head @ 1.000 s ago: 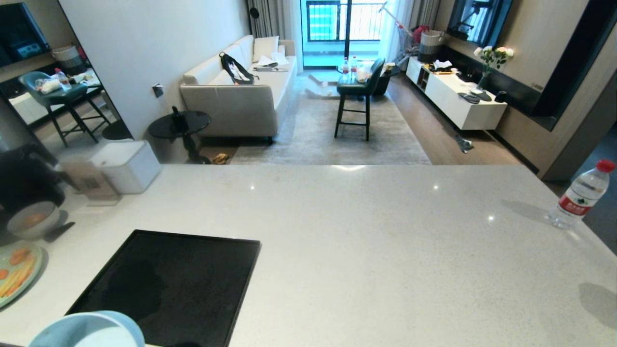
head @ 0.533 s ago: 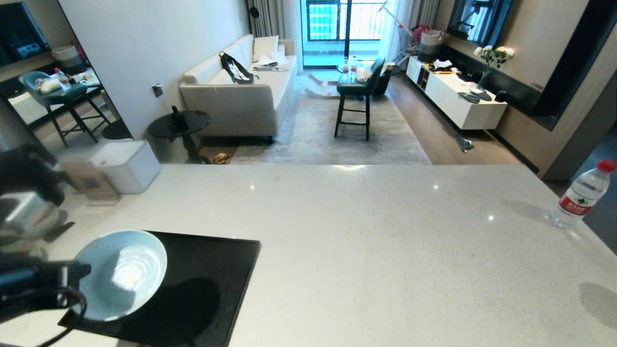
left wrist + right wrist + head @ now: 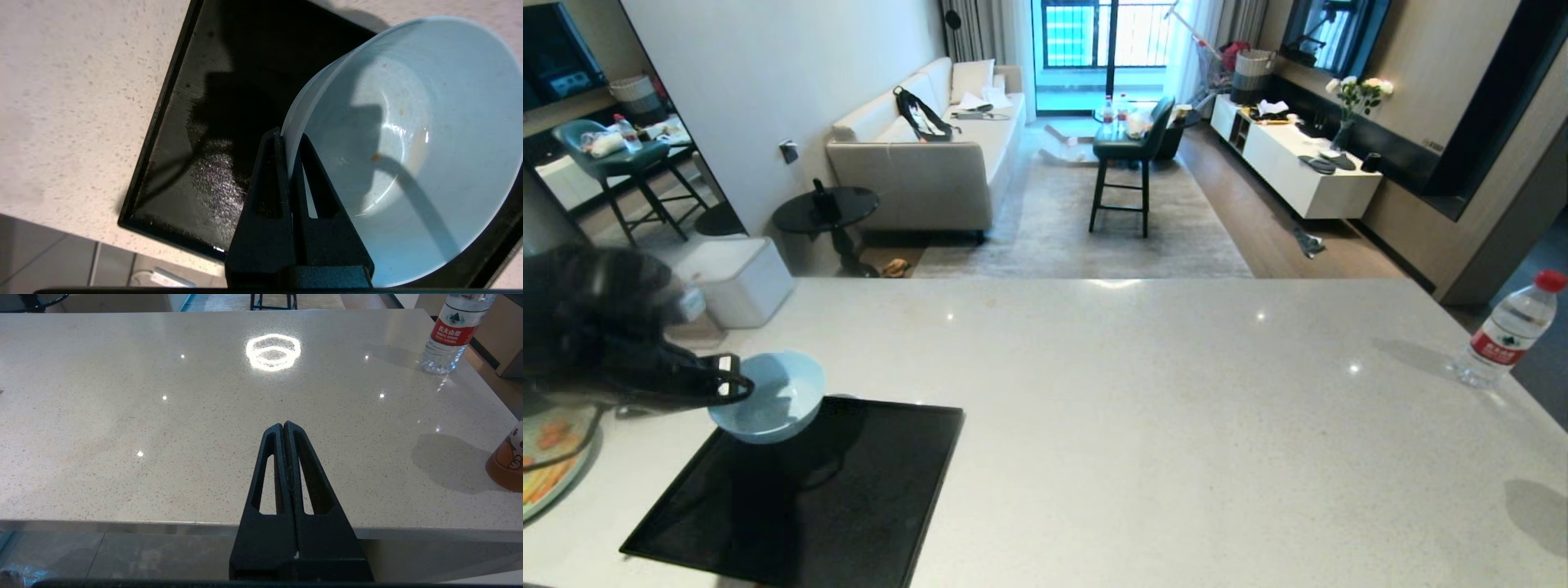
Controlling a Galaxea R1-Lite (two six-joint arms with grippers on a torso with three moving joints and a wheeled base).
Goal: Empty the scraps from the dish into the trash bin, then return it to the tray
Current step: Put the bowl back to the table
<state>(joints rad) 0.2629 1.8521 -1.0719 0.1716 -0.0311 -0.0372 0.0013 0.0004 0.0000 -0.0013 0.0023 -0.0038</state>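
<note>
The dish (image 3: 772, 398) is a pale blue glossy bowl hanging over the far left corner of the black tray (image 3: 809, 498). My left gripper (image 3: 734, 380) is shut on its near rim, one finger inside and one outside. In the left wrist view the gripper (image 3: 289, 138) pinches that rim; the dish (image 3: 412, 134) is tilted above the tray (image 3: 192, 134) and holds only a tiny orange crumb. The scraps and the trash bin are out of view. My right gripper (image 3: 283, 425) is shut and empty, parked at the counter's near edge.
A pale-green plate (image 3: 541, 478) with orange and yellow pieces lies at the left edge. A white box (image 3: 737, 282) stands behind the counter's far left. A water bottle (image 3: 1507, 331) stands at the far right, with an orange cup (image 3: 508, 461) nearer on that side.
My left arm has carried the dish from the bottom left edge down and away, to the tray's far left corner. The dish has turned from facing the camera to nearly level.
</note>
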